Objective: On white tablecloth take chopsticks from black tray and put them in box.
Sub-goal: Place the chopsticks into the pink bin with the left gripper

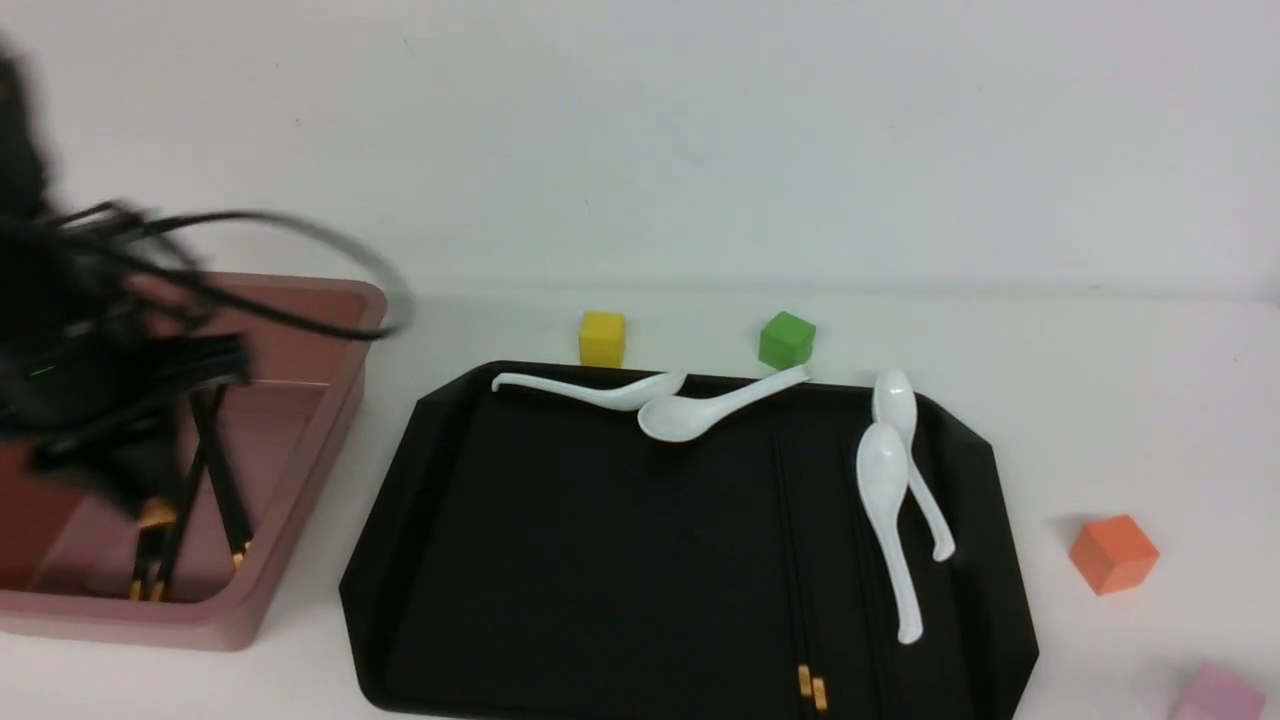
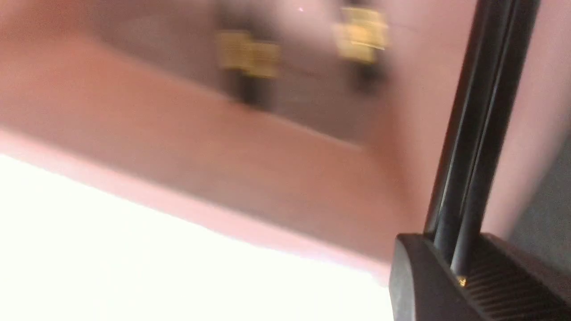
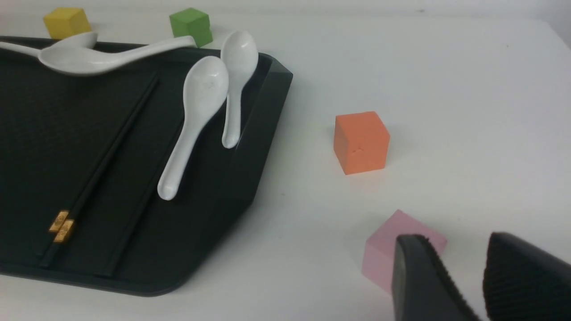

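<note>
My left gripper (image 1: 190,385) is a blurred shape over the dusty-pink box (image 1: 300,300) on the white tablecloth (image 1: 1100,400). It is shut on a pair of black chopsticks (image 2: 477,133) that slant down into the box (image 2: 223,147). More chopsticks (image 1: 160,540) with gold ends rest inside the box. Another pair of chopsticks (image 1: 790,520) lies lengthwise on the black tray (image 1: 560,560), gold ends toward me. The right wrist view shows that pair of chopsticks (image 3: 111,147) on the tray (image 3: 53,111). My right gripper (image 3: 464,267) is open and empty above the cloth, right of the tray.
Several white spoons (image 1: 885,500) lie on the tray, some leaning on its far rim. A yellow cube (image 1: 602,338) and a green cube (image 1: 786,340) stand behind the tray. An orange cube (image 1: 1113,552) and a pink cube (image 3: 392,249) sit to its right.
</note>
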Robot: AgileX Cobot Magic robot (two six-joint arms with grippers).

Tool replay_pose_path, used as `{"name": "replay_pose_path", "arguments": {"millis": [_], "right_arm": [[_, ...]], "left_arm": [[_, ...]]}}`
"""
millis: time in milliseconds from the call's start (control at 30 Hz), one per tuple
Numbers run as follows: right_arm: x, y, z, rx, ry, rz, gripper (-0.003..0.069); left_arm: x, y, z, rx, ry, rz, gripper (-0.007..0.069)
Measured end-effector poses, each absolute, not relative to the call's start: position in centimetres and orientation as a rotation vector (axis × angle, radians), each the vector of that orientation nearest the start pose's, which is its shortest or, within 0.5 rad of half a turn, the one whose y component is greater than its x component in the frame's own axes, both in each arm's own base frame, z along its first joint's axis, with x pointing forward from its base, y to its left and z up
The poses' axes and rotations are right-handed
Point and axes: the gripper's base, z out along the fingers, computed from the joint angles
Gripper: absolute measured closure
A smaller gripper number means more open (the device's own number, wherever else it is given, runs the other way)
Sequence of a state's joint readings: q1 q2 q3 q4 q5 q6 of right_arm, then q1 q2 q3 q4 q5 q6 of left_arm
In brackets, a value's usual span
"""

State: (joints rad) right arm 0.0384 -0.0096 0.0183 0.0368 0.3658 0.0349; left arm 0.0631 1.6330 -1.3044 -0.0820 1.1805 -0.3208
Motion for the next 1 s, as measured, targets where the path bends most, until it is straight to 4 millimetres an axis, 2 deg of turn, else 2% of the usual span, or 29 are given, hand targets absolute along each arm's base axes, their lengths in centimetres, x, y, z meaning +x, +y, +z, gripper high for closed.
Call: {"name": "replay_pose_path", "arguments": {"millis": [100,167,500,633,833,900,1000], "right_arm": [[5.3,0.3,17.5,0.02,1.859,0.087,0.0417],[5.3,0.3,17.5,0.02,1.859,0.087,0.0417],[5.3,0.3,17.5,0.02,1.859,0.087,0.0417],[5.3,0.3,17.5,0.02,1.859,0.087,0.0417],[5.3,0.3,17.5,0.02,1.859,0.087,0.0417],[5.3,0.3,17.5,0.02,1.859,0.087,0.0417],[5.3,0.3,17.5,0.02,1.859,0.087,0.0417]], "left_arm": [[32.3,4.4,26.5,-0.746,2.867,-0.155,0.05],[32.8,5.2,25.9,-0.75,2.838,-0.157,0.05],[34.6,4.7,23.5,-0.545,2.862,-0.149,0.0491],[34.9,5.1,23.5,-0.512,2.834,-0.099,0.0425],[34.5,4.8,23.5,-0.532,2.881,-0.135,0.0324],[34.3,4.7,23.5,-0.539,2.898,-0.149,0.0324],[33.3,4.3,24.7,-0.567,2.911,-0.18,0.041]]}}
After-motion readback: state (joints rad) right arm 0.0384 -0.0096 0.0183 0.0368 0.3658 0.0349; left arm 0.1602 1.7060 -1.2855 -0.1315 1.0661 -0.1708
